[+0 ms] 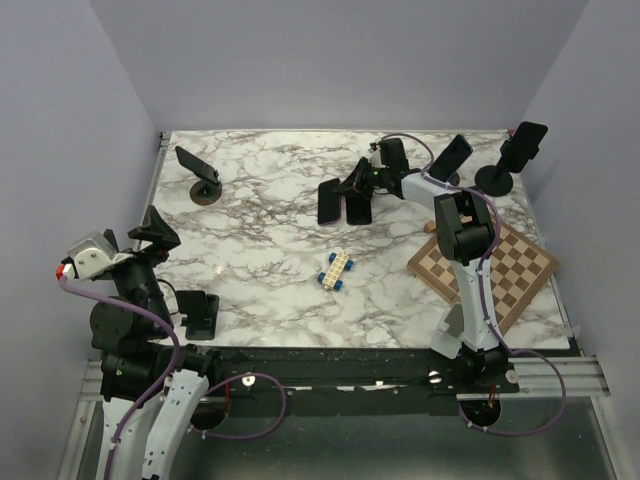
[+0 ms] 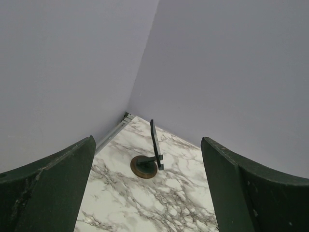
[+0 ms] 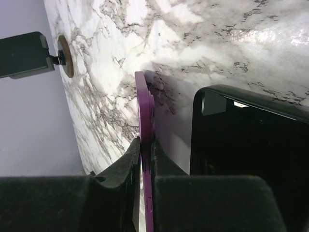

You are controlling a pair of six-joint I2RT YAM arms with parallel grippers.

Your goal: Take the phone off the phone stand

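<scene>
My right gripper (image 1: 343, 192) reaches to the back middle of the table and is shut on a purple phone (image 1: 326, 203). In the right wrist view the phone (image 3: 146, 145) stands edge-on, pinched between both black fingers (image 3: 118, 169). A black phone lies just right of the purple phone. In the wrist view the black phone is apart from the purple phone, with a strip of marble between them. My left gripper (image 1: 155, 235) is open and empty at the front left, far from them.
Three phone stands are empty: back left (image 1: 192, 162), also in the left wrist view (image 2: 154, 140), back right (image 1: 452, 157) and far right (image 1: 525, 143). A chessboard (image 1: 500, 270) lies at the right. A blue-white brick toy (image 1: 337, 270) lies mid-table. A black stand (image 1: 200, 312) is front left.
</scene>
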